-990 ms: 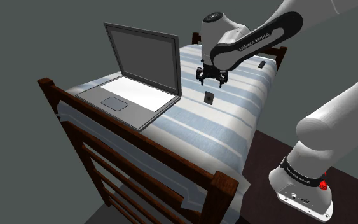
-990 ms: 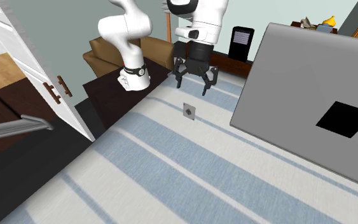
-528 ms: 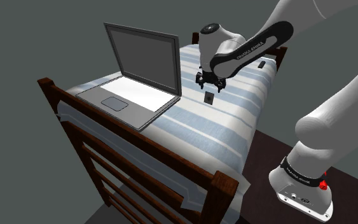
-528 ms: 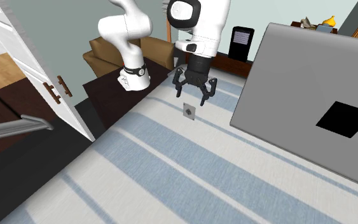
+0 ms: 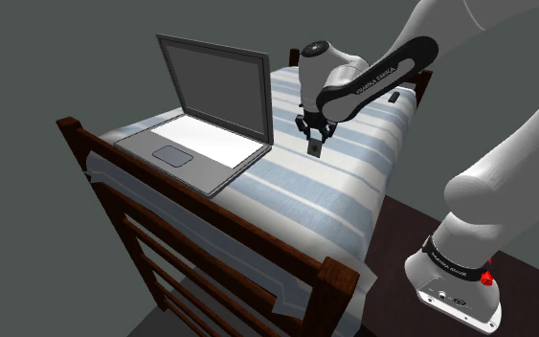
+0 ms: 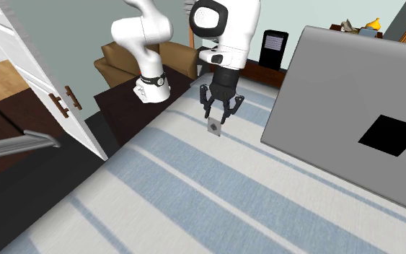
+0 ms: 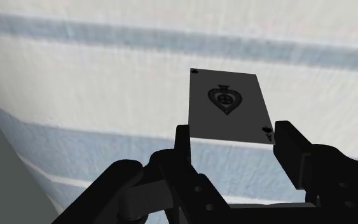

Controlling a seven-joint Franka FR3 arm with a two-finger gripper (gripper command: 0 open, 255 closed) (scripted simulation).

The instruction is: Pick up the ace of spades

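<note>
A thin grey open laptop (image 5: 205,124) with a flat, smooth screen stood at the shoulder view's left on the white-and-blue striped bedcover (image 5: 296,206), inside a dark wooden bed frame (image 5: 339,278). To its right, the grey rectangular ace of spades card (image 7: 228,105) stood upright on the cover, well away from the bed's edges. The all-black two-finger gripper (image 7: 233,132) hung right over it with its fingers spread, flanking the card's near end. Whether they touched it could not be told. Bare striped cover ran on further right.

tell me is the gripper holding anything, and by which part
Cannot tell: the gripper straddles the near end of the ace of spades, which stands upright on the striped bed.
</note>
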